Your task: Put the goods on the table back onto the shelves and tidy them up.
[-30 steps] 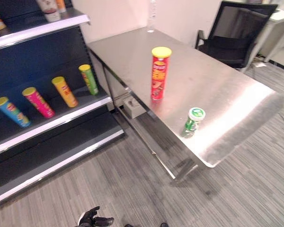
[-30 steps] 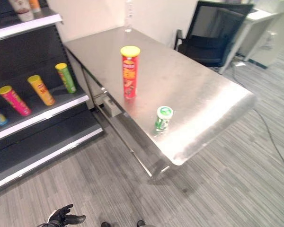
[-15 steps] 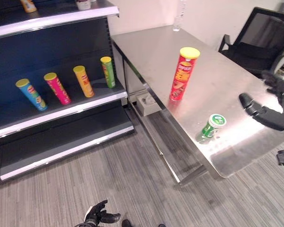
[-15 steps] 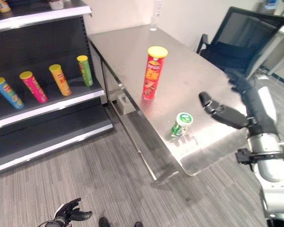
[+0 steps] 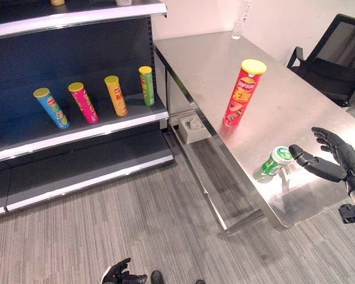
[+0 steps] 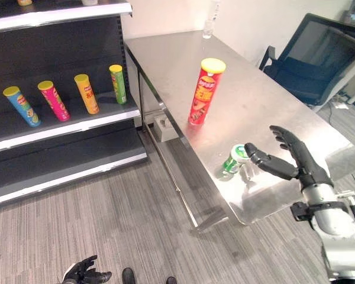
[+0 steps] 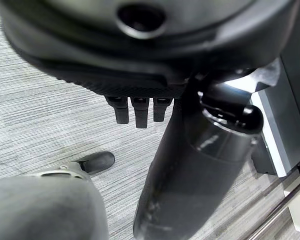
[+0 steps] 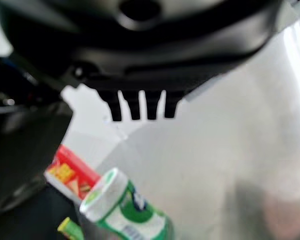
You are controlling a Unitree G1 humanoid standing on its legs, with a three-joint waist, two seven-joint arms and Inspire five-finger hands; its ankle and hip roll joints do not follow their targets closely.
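- The right hand (image 6: 299, 157) hovered over the near end of the steel table (image 5: 307, 112), its fingers (image 6: 284, 137) spread apart and holding nothing, thumb stretched toward the small green bottle (image 5: 272, 163).
- That green bottle stood close to the table's front edge, just beside the thumb tip; whether the two touched could not be told. In the right wrist view the bottle (image 8: 125, 210) showed past the straight fingers, not yet between them.
- The tall red can (image 5: 242, 92) stood upright further along the table, well apart from the hand.
- The left hand (image 5: 121, 273) hung low over the grey floor, fingers open and holding nothing.
- The step in hand looked like the reach for the green bottle, the first of two goods to go back on the shelf (image 5: 94, 127).
- To do it well, the hand should probably come lower and square to the bottle's side, so thumb and fingers close on opposite flanks below the white cap.
- Being so near the edge, the bottle could tip or slide off if nudged by the thumb first; a slow approach with closure only once the body sat between the fingers seemed wise.
- On the shelf, four cans (image 5: 117, 94) leaned in a row, leaving room beside them.
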